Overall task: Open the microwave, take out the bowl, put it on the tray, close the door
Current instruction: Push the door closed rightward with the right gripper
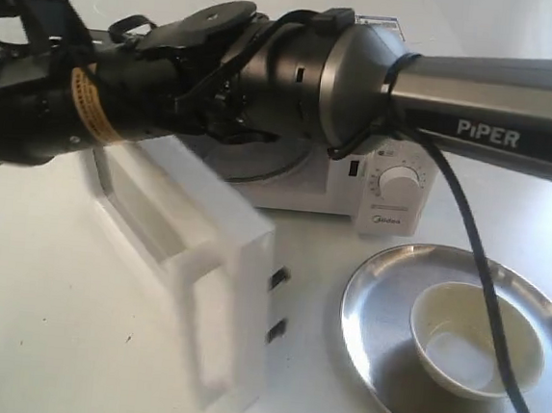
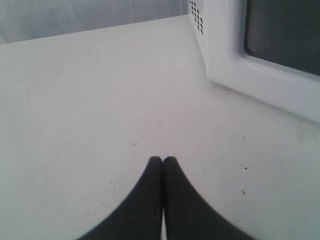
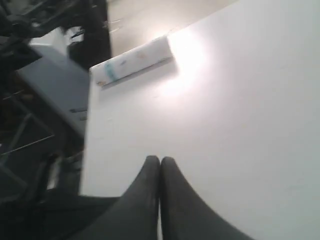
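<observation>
Closest to the exterior camera, a dark arm (image 1: 346, 68) marked PIPER comes in from the right edge and crosses the whole upper frame. It is blurred and bulky, and its pincer cannot be seen from here. A black cable (image 1: 467, 233) hangs from it and trails over the tray (image 1: 378, 370), which is cut off by the bottom edge.

The bowl (image 1: 449, 328) sits inside the tray, right of its centre and upright, with nothing visible in it. Left of the tray the door (image 1: 224, 250) stands swung out toward the camera, its latch edge nearest. Bare desk (image 1: 34, 321) stretches to its left.

Behind the arm the right end of the microwave (image 1: 392, 212) shows: one dial (image 1: 399, 183) and the control panel. The lower part of the cavity shows too.

In the wrist views both pincers are pressed together and hold nothing. The left pincer (image 2: 162, 161) hovers over open desk, with white casing, vent holes and a dark window off to one side — whether that panel is the door, I cannot tell. The right pincer (image 3: 160, 160) points over the desk toward its far edge, where a white block (image 3: 135, 62) lies.
</observation>
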Robot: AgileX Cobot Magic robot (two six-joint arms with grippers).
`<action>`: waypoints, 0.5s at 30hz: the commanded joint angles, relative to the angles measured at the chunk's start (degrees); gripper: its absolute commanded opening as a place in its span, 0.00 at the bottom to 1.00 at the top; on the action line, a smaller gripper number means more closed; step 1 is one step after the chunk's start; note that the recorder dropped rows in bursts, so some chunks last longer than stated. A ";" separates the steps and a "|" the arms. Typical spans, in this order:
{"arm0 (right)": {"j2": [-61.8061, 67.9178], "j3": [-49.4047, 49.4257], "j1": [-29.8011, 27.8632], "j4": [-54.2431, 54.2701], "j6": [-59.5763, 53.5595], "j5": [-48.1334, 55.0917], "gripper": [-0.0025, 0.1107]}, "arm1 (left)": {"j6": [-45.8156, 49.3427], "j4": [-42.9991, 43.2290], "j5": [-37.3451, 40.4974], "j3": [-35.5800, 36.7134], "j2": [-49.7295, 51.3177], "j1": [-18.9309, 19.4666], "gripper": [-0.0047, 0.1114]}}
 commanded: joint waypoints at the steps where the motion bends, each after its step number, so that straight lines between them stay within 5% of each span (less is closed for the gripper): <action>1: -1.74 0.41 -2.25 -0.47 -9.33 14.42 0.02 | -0.36 -0.22 -0.33 -0.06 -0.12 -0.05 0.04; 11: -14.58 13.00 6.05 0.17 -27.61 47.17 0.02 | -0.36 -0.22 -0.33 -0.06 -0.12 -0.05 0.04; 15: -18.27 23.02 6.86 15.12 -39.34 54.09 0.02 | -0.36 -0.22 -0.33 -0.06 -0.12 -0.05 0.04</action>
